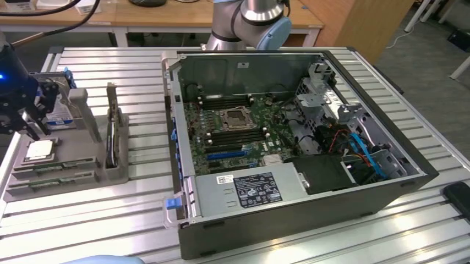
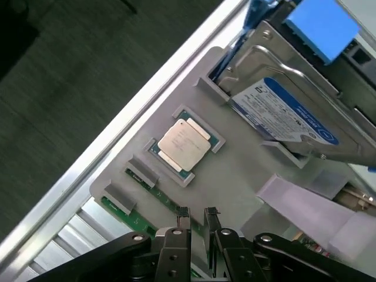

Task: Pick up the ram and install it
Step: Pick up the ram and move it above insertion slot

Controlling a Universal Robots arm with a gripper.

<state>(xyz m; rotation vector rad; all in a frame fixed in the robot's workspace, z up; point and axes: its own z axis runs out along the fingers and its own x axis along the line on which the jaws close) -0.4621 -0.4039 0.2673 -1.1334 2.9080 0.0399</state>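
Gripper (image 2: 196, 212) noted at exterior view's left, hung over grey tray (image 1: 74, 146); fingers (image 2: 182, 222) narrowly parted, nothing pinched. Ram (image 2: 164, 198) seated in tray's edge slots, just below fingertips. Open computer case (image 1: 242, 231) placed toward exterior view's right.

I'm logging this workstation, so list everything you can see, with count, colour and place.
ram sticks: two, green, lying in slots at the tray's edge
processor chip: one, silver, flat in the tray's square pocket
hard drive: one, silver with a blue-white label, propped in the tray
parts tray: one, grey, at the exterior view's left of the case
computer case: one, black, open, mid-table
table: one, silver slats, under everything
gripper: one, black, open, over a ram stick
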